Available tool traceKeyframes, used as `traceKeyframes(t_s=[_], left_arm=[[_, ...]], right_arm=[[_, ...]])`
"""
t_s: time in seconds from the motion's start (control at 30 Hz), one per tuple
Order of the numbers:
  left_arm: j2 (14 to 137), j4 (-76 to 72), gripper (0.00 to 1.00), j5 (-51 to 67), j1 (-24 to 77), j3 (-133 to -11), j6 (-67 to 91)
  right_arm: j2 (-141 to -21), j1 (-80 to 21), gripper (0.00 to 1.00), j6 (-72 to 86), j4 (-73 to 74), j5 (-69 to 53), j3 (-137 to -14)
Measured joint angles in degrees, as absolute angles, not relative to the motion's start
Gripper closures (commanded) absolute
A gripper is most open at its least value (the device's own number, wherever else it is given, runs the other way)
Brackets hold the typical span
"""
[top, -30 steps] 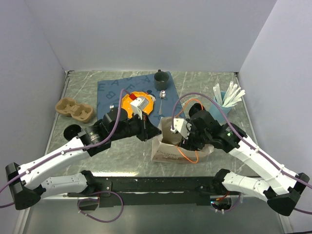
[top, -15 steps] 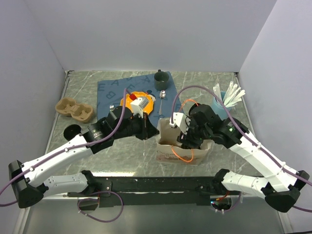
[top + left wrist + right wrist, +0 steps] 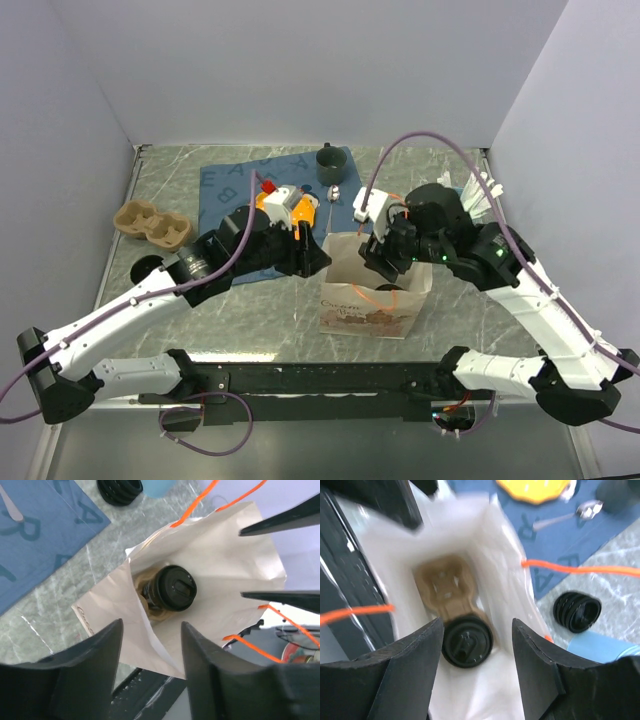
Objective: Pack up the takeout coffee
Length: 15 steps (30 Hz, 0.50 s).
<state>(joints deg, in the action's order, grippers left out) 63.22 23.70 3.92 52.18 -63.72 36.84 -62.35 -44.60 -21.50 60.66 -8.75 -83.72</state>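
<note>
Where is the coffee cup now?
The cup sits in a cardboard carrier at the bottom of the paper bag, at the near edge of the table, in both wrist views.

Soft, even overhead light fills the top view: the pale walls [image 3: 300,70] carry a faint lavender cast, and the arms [image 3: 130,310] drop only weak, diffuse shadows onto the marbled tabletop [image 3: 250,300], which has a mild sheen. That view is sharp throughout. In the left wrist view the paper bag [image 3: 225,580] glows bright inside and the black cup lid [image 3: 175,587] is crisp with small glints, while the left end effector [image 3: 151,625] is a dark, defocused mass. The right wrist view is smeared: bag walls blown white, right end effector [image 3: 476,622] blurred.
</note>
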Motion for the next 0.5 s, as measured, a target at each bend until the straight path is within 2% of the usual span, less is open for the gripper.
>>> traceKeyframes(t_s=[0.07, 0.27, 0.37, 0.5], left_arm=[[63.51, 24.58, 0.22, 2.96, 52.14, -65.19, 35.88], [63.61, 25.69, 0.04, -1.08, 51.92, -70.17, 32.45], [63.66, 26.57, 0.00, -2.26, 51.92, -71.66, 30.83], [63.68, 27.88, 0.03, -3.84, 51.88, -73.06, 28.64]], right_arm=[[-62.98, -44.60, 0.36, -20.16, 59.99, -9.91, -86.35], [-67.42, -44.58, 0.36, -16.67, 57.63, -12.45, -98.56], [-70.59, -44.34, 0.37, -15.05, 56.18, -9.80, -103.46], [-75.22, -40.77, 0.37, -12.56, 53.56, 0.60, -107.74]])
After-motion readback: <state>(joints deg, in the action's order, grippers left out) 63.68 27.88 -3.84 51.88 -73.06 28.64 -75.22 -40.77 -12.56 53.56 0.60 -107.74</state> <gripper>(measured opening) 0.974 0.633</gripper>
